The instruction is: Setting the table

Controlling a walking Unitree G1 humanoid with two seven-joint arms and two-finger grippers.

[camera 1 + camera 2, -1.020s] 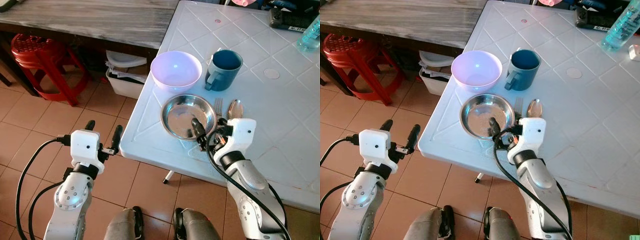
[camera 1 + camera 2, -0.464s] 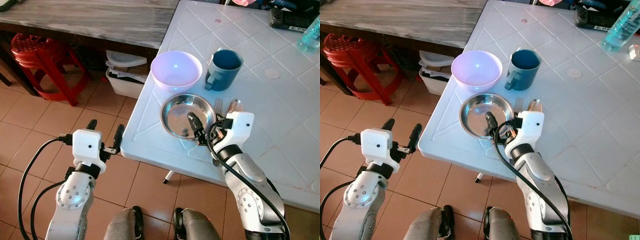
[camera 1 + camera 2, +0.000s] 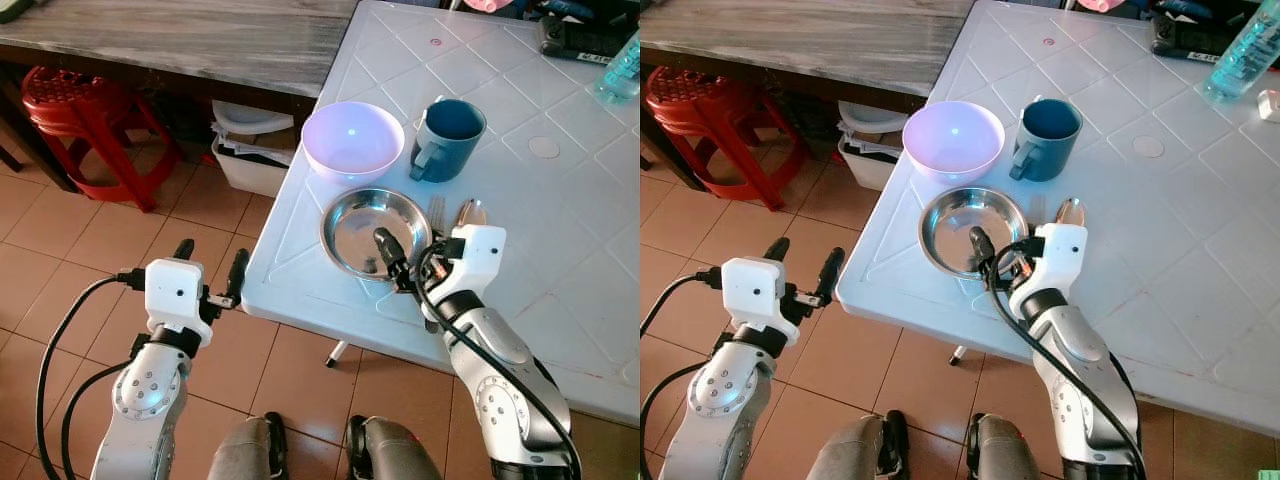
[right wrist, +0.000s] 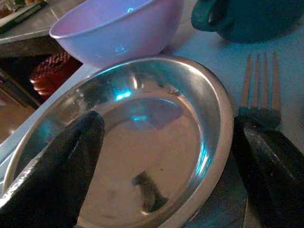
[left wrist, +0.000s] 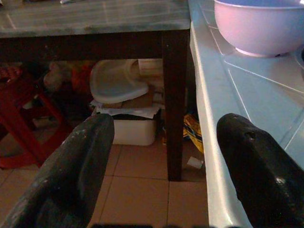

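Note:
A shiny steel plate (image 3: 358,222) lies near the front corner of the white plastic table (image 3: 560,240). A fork (image 3: 437,209) and a spoon (image 3: 471,214) lie just to its right. Behind the plate stand a lilac bowl (image 3: 352,140) and a blue mug (image 3: 450,133). My right gripper (image 3: 408,268) is open and straddles the plate's near right rim. One finger hangs over the plate's inside, the other is over the fork's handle (image 4: 259,90). My left gripper (image 3: 210,262) is open and empty, held over the floor left of the table's edge.
A dark wooden table (image 3: 180,40) stands to the left, with a red stool (image 3: 85,110) and a white bin (image 3: 250,160) beneath it. A water bottle (image 3: 622,65) and a black device (image 3: 582,38) sit at the white table's far right.
My right gripper has slid a little forward and left, so one finger now reaches further over the plate. The left arm has barely moved.

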